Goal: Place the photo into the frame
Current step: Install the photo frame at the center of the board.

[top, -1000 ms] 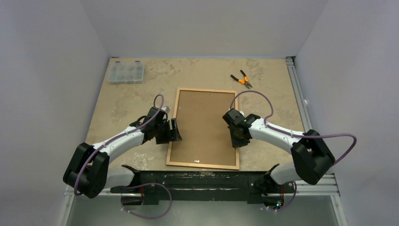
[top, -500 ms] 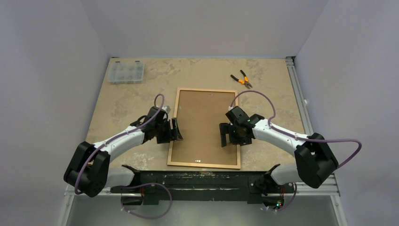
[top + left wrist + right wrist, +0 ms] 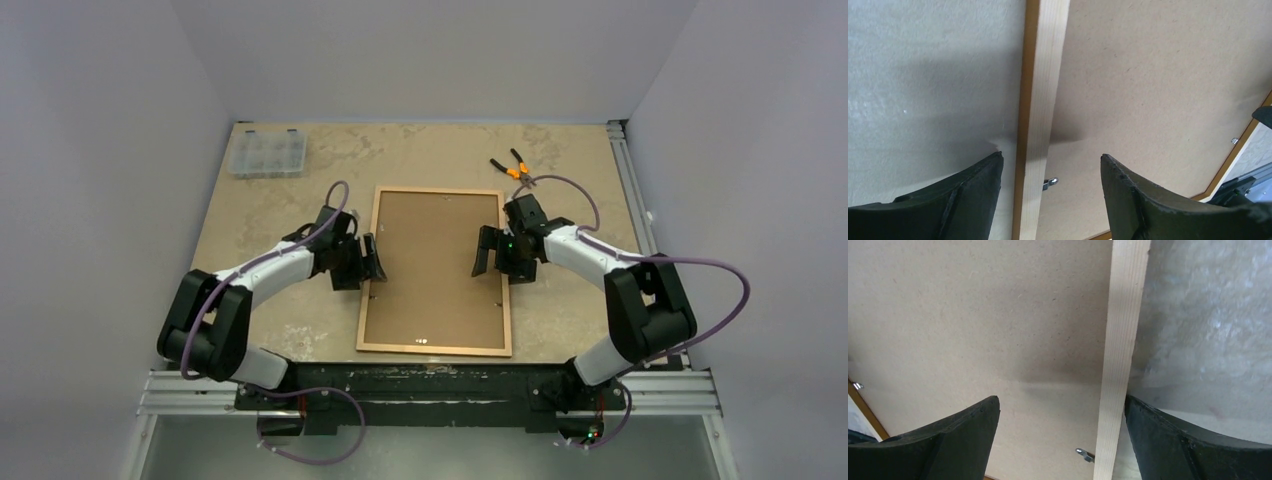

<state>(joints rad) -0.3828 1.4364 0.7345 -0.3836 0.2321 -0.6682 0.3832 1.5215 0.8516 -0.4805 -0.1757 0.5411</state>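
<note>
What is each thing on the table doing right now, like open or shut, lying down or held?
frame: lying flat, back up, held by nothing.
backing panel: lying inside the frame, filling it.
left pincer: open, straddling the frame's left rail.
right pincer: open, straddling the frame's right rail.
pliers: lying flat, handles spread.
clear box: lying flat, lid looks shut.
</note>
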